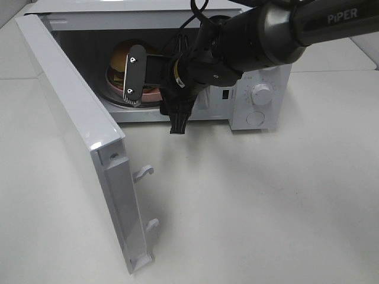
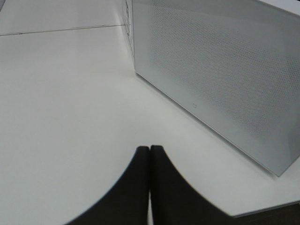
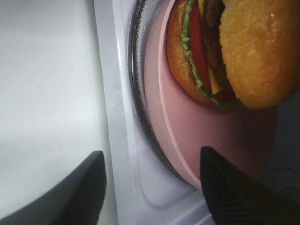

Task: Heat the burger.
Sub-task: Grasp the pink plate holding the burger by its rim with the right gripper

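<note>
Right arm (image 1: 266,35) hides most of the burger (image 1: 118,61) inside the microwave (image 1: 260,112)

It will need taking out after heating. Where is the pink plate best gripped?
Probably the pink plate's near rim, coming straight in through the microwave's open front: the burger leaves that edge bare, and the other sides are walled in.

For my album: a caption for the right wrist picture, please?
Open right gripper before the microwave, burger on a pink plate inside.
</note>
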Action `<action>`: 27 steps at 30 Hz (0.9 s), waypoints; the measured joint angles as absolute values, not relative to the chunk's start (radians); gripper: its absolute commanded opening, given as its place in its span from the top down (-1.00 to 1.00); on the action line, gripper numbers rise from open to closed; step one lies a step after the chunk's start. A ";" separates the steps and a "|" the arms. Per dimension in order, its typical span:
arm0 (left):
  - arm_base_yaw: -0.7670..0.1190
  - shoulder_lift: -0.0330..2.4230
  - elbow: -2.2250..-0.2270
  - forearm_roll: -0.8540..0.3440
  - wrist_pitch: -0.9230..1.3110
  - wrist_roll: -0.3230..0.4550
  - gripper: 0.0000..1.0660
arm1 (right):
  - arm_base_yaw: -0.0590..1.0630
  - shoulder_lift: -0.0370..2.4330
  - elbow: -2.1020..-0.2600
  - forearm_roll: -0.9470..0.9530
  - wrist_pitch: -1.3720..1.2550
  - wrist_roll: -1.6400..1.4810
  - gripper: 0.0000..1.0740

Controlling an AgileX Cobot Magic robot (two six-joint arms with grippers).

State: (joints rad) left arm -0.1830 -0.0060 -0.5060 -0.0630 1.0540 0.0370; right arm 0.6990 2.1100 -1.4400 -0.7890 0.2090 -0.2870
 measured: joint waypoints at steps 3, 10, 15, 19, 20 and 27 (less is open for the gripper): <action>-0.183 -0.006 -0.506 -0.063 1.054 0.037 0.99 | 0.699 2.135 -1.471 -0.789 0.211 -0.277 -0.08; -0.183 -0.006 -0.506 -0.063 1.054 0.037 0.99 | 0.699 2.181 -1.520 -0.789 0.214 -0.242 -0.08; -0.183 -0.006 -0.506 -0.063 1.054 0.037 0.99 | 0.699 2.213 -1.525 -0.790 0.210 -0.241 -0.08; -0.183 -0.006 -0.506 -0.063 1.054 0.037 0.99 | 0.699 2.224 -1.526 -0.791 0.211 -0.240 -0.07; -0.183 -0.006 -0.506 -0.063 1.054 0.037 0.99 | 0.699 2.226 -1.526 -0.793 0.210 -0.239 -0.06; -0.183 -0.006 -0.506 -0.063 1.054 0.037 0.99 | 0.699 2.240 -1.538 -0.800 0.204 -0.225 0.04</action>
State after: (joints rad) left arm -0.1830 -0.0060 -0.5060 -0.0630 1.0540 0.0370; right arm 0.6990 2.2400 -1.5380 -0.8000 0.2040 -0.2250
